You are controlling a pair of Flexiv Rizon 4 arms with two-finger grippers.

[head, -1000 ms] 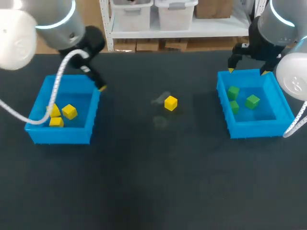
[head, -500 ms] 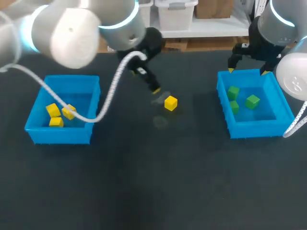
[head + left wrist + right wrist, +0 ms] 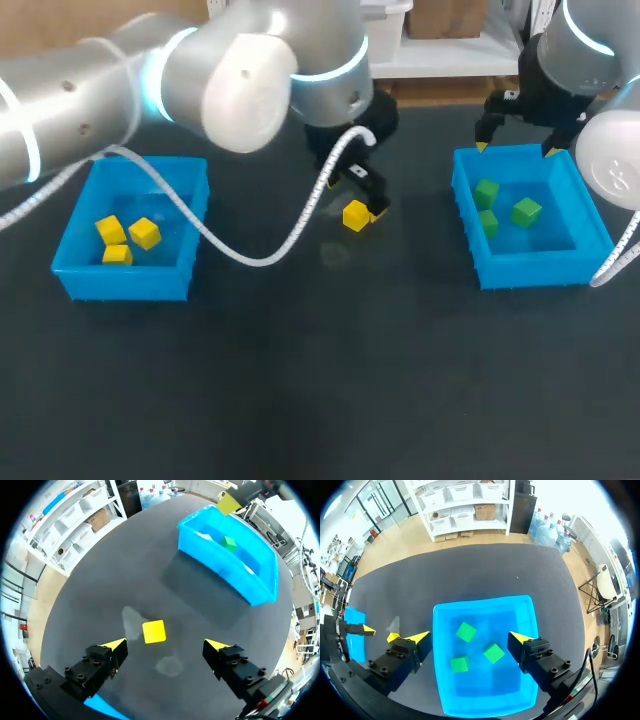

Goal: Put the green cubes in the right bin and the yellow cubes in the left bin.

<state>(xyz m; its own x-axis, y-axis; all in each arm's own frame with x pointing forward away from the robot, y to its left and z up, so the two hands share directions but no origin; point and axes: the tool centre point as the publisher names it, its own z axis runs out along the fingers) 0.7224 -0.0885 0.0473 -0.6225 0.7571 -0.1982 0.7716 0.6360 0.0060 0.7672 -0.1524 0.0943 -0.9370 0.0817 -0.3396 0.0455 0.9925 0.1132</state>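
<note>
Dark table (image 3: pixel 320 380) carries two blue bins. Of these, the left bin (image 3: pixel 125 285) holds three yellow cubes (image 3: pixel 145 232). Directly under the right fingers (image 3: pixel 417 638) sits the right bin (image 3: pixel 530 270) with three green cubes (image 3: pixel 527 211) inside; those fingers hang spread apart above it. Over mid-table the left fingers (image 3: pixel 114 645) stand apart too, a lone yellow cube (image 3: pixel 153 631) lying on the table between their tips, clear of both.

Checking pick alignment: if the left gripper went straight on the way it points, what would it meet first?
Probably the yellow cube, on the table just ahead of the left gripper, whose jaws stand open; depth is unclear.
</note>
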